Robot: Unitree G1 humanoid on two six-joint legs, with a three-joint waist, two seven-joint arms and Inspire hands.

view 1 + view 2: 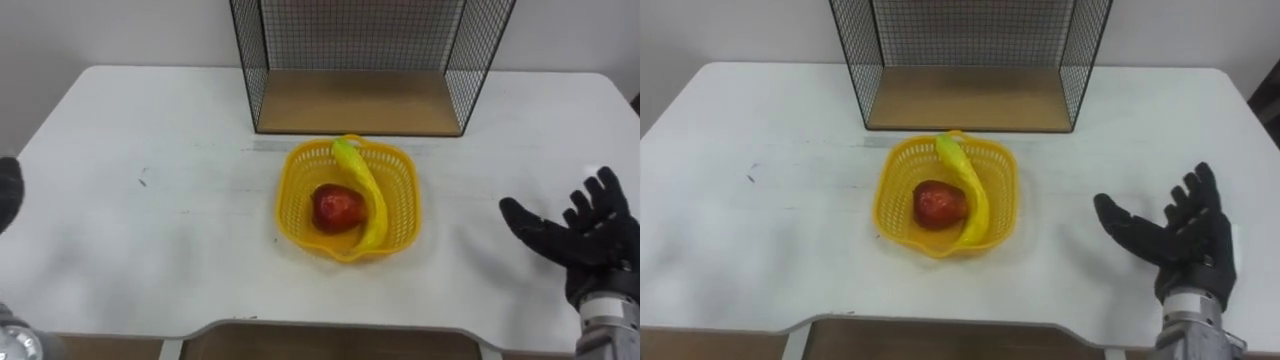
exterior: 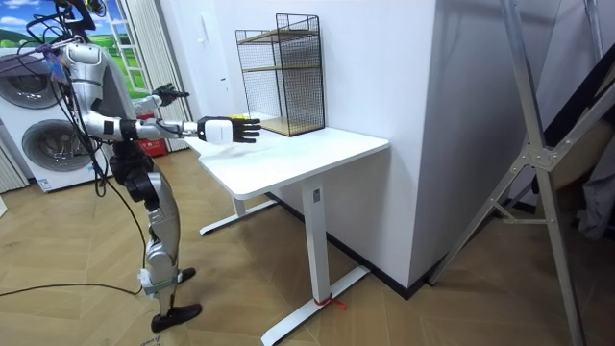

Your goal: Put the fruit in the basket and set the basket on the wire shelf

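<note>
Your basket [image 1: 293,200] sits just before the shelf [image 1: 355,100], apple [image 1: 338,208] and banana [image 1: 366,195] inside, the banana's length running from shelf side to near rim. Your right hand [image 1: 585,240], spread wide and empty, lies right of the basket, nearer than the left hand [image 1: 8,195], which is also open.

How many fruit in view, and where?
2, both in the yellow basket: a red fruit at its middle, a banana beside it spanning far rim to near rim. Smaller ones underneath could be hidden.
</note>
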